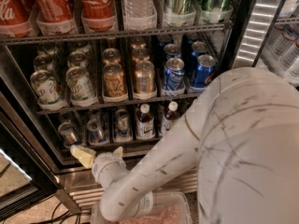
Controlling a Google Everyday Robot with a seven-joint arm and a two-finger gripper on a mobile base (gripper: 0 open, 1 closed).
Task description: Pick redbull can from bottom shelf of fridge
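Redbull can [96,130] on bottom shelf [142,143], Coca-Cola cans [97,3] above; gripper [99,153] just below, fingers [83,156] apart, empty.

- This looked like a shop or canteen drinks corner, with a steel-framed display fridge [244,31] stocked in neat lanes.
- Coca-Cola cans [96,3], gold cans [144,78] and blue cans [174,73] faced outward.
- The gripper [97,151] sat spread at the bottom shelf [140,143] edge.
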